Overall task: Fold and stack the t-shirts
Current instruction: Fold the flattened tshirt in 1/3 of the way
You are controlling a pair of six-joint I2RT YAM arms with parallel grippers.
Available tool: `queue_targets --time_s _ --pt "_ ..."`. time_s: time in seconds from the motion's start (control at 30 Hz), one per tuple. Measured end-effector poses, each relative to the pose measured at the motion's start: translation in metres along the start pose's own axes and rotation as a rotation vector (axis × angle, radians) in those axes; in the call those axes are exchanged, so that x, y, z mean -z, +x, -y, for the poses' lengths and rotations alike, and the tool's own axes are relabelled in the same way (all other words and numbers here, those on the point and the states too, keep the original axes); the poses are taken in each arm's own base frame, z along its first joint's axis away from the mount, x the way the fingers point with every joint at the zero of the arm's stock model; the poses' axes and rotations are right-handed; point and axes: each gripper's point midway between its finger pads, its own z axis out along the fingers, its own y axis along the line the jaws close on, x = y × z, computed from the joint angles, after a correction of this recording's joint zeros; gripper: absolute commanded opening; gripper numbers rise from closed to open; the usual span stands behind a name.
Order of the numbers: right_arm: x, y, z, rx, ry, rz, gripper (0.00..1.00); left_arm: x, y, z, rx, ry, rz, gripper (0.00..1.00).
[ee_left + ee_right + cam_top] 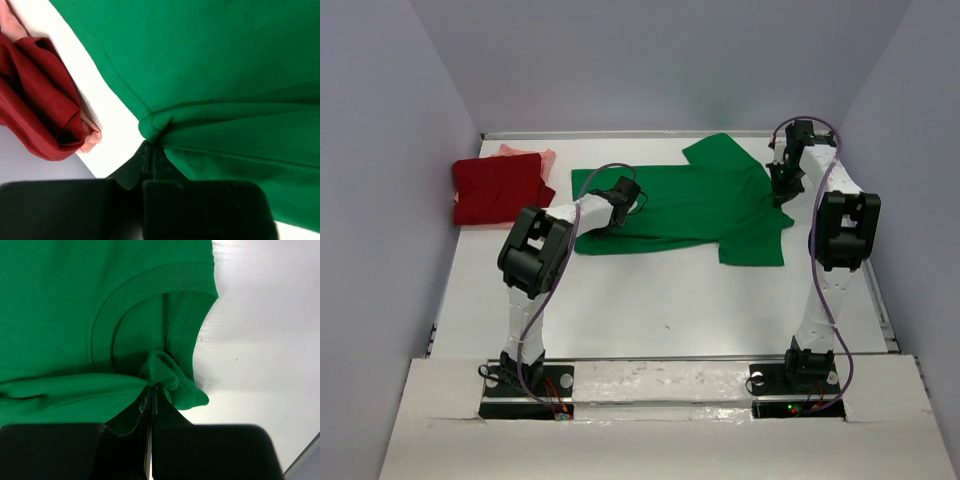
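Note:
A bright green t-shirt point(690, 205) lies spread across the back middle of the table, with its collar point(150, 285) toward the right. My left gripper point(592, 228) point(152, 146) is shut on a pinch of the green shirt's left hem edge. Over at the collar end, my right gripper point(782, 195) point(154, 390) is shut on a bunched fold of the same shirt just beside the neck opening. A folded dark red t-shirt point(498, 190) point(40, 100) sits at the back left. It lies on top of a pale salmon-pink t-shirt point(532, 154) point(89, 142) that peeks out beneath it.
The white table point(650, 300) is boxed in by grey walls on the left, back and right. The red and pink stack lies close to the green shirt's left edge. Both arm bases point(660, 385) stand at the near edge.

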Motion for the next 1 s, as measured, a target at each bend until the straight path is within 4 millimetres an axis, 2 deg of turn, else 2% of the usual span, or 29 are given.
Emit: queue_targets --time_s 0.3,0.53,1.0 --pt "-0.005 -0.006 -0.001 0.0 -0.014 0.005 0.0 -0.001 -0.008 -0.005 0.003 -0.061 -0.004 0.0" --pt "-0.009 -0.005 -0.002 0.001 -0.018 -0.004 0.0 -0.013 -0.006 -0.004 -0.002 -0.113 -0.032 0.0" --pt "-0.013 -0.007 0.011 -0.003 0.055 -0.01 0.0 -0.009 -0.008 -0.02 0.014 -0.189 -0.04 0.0"
